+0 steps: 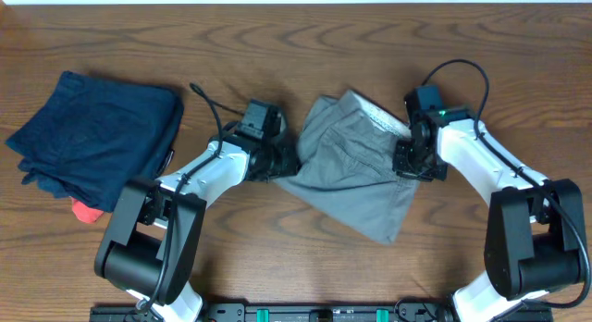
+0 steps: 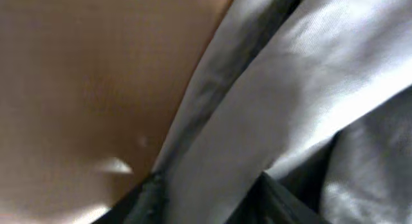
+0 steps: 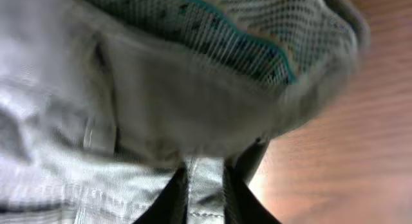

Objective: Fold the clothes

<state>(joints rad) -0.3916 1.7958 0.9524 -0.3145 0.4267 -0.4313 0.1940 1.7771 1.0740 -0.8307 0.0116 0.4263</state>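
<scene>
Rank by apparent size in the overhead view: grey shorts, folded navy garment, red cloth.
1. folded navy garment and grey shorts: too close to rank, the navy one perhaps slightly larger.
2. red cloth: smallest by far, though mostly hidden under the navy garment.

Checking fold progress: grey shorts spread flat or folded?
Partly folded, not flat: the grey shorts lie bunched, mesh lining turned out, both arms' jaws at opposite edges.

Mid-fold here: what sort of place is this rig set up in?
Probably a robot lab or test bench, not a home: a plain wooden table, the left gripper and right gripper each at an edge of the grey shorts, and a folded navy garment set aside.
</scene>
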